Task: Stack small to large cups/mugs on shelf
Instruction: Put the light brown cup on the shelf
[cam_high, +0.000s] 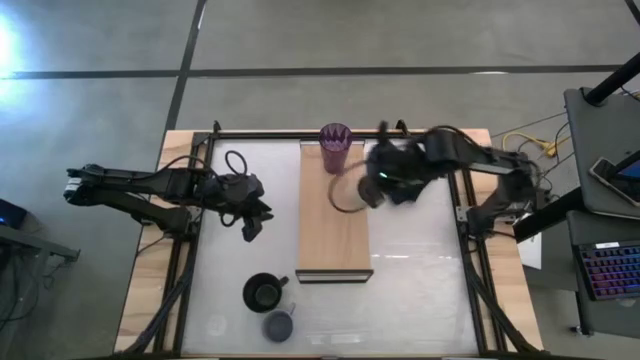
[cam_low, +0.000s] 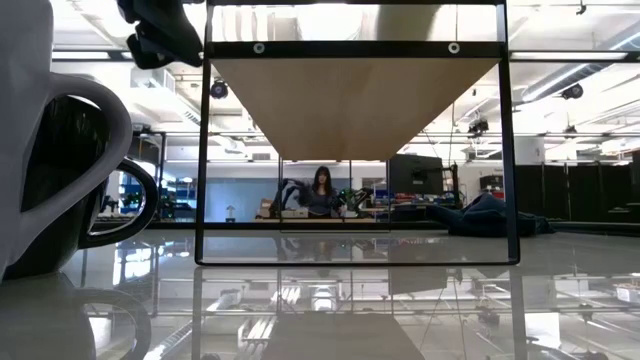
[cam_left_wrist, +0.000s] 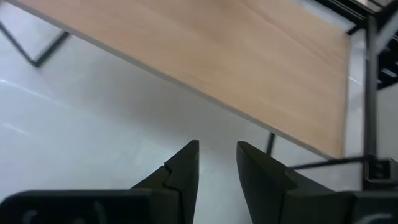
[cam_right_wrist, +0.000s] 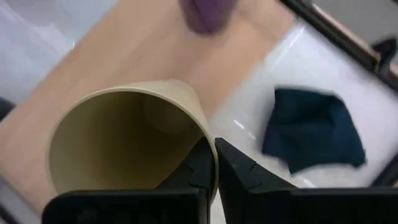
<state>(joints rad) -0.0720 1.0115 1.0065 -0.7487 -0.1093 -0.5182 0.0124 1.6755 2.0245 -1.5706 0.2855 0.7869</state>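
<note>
Left gripper (cam_high: 252, 222), dark two-finger jaws slightly parted and empty, hovers over the glossy white tabletop (cam_high: 420, 290) beside the shelf (cam_high: 333, 240), a flat light-wood board. Wide black mug (cam_high: 263, 292) and lavender-blue mug (cam_high: 279, 325) stand near the front edge. Translucent purple tumbler (cam_high: 335, 146) stands at the shelf's far end. Right gripper (cam_right_wrist: 213, 163) pinches the smooth beige cup (cam_right_wrist: 130, 140) by its rim, tilted above the shelf.

Purple tumbler (cam_high: 335, 146) on shelf (cam_high: 334, 235)
</note>
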